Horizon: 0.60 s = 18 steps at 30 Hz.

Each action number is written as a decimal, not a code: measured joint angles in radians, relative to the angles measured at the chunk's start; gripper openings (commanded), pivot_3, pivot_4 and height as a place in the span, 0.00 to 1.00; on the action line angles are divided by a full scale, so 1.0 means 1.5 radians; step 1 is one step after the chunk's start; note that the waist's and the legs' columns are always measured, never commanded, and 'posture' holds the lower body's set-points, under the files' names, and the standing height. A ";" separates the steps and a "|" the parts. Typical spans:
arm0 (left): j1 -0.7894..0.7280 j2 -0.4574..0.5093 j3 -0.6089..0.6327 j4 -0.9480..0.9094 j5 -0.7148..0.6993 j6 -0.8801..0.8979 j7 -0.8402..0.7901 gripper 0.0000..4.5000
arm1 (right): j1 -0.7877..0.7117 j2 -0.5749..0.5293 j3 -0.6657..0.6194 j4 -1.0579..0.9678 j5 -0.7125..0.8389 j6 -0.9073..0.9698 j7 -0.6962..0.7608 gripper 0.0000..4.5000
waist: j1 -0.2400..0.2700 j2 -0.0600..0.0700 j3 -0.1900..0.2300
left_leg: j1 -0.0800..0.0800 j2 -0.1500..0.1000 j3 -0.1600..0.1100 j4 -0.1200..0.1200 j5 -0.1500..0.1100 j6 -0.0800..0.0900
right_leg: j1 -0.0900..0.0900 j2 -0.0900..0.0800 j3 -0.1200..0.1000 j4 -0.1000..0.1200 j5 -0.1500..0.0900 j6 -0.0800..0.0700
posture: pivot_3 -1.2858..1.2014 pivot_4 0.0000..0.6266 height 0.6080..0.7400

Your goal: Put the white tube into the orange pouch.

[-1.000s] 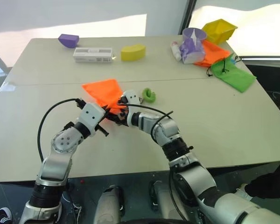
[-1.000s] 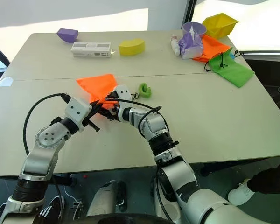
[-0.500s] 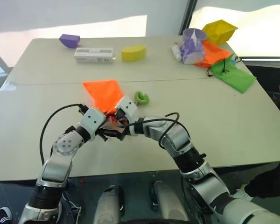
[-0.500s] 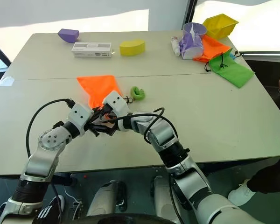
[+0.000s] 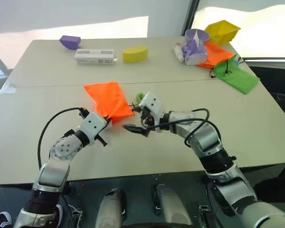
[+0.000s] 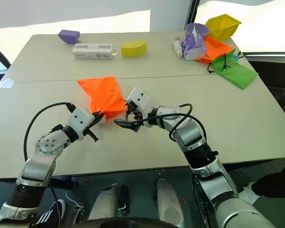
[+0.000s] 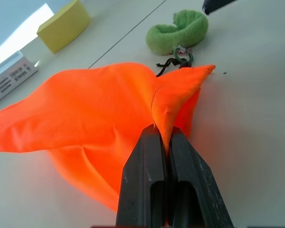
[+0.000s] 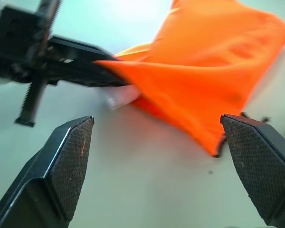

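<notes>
The orange pouch (image 5: 107, 99) lies mid-table, its near corner lifted and pinched in my left gripper (image 7: 162, 137), which is shut on the fabric. Its black cord (image 7: 173, 62) runs to the green ring (image 5: 140, 97) beside it. A small white end (image 8: 121, 97), apparently the white tube, pokes out under the pouch's raised edge by the left fingers (image 8: 80, 71). The rest of it is hidden by the fabric. My right gripper (image 5: 137, 125) hovers just right of the pouch's near corner, open, with nothing between its pads (image 8: 73, 156).
Along the far edge stand a purple block (image 5: 70, 41), a long white box (image 5: 95, 55) and a yellow block (image 5: 135, 53). At the far right are a purple cup (image 5: 195, 43), a whitish-pink bottle (image 5: 179, 51), another orange pouch (image 5: 218, 53), a green pouch (image 5: 237, 76) and a yellow bin (image 5: 223, 31).
My right gripper has drawn back to the right, away from the pouch's near corner, and rolled. The left gripper keeps its pinch on the pouch, which now looks fuller.
</notes>
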 measured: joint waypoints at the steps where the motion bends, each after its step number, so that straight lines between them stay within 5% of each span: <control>1: 0.000 0.002 0.001 0.002 -0.001 -0.004 -0.002 0.00 | -0.009 0.003 -0.011 0.018 -0.003 -0.012 -0.012 0.99 | 0.000 0.000 0.000 | 0.000 0.000 0.000 0.000 0.000 0.000 | 0.000 0.000 0.000 0.000 0.000 0.000 | 0.52 0.24 1.00; 9: -0.007 0.039 0.006 0.041 -0.005 -0.060 -0.028 0.00 | -0.107 0.068 -0.113 0.301 -0.053 -0.140 -0.159 0.99 | -0.001 0.000 0.000 | 0.000 0.000 0.002 0.000 0.000 0.000 | 0.000 0.000 0.001 0.000 0.001 0.001 | 0.52 0.24 1.00; 18: -0.005 0.033 0.005 0.042 -0.007 -0.062 -0.024 0.00 | -0.133 0.122 -0.114 0.432 -0.074 -0.201 -0.160 0.99 | -0.001 0.000 0.000 | 0.000 0.000 0.002 0.000 0.000 0.000 | 0.000 0.000 0.002 0.000 0.001 0.002 | 0.52 0.24 1.00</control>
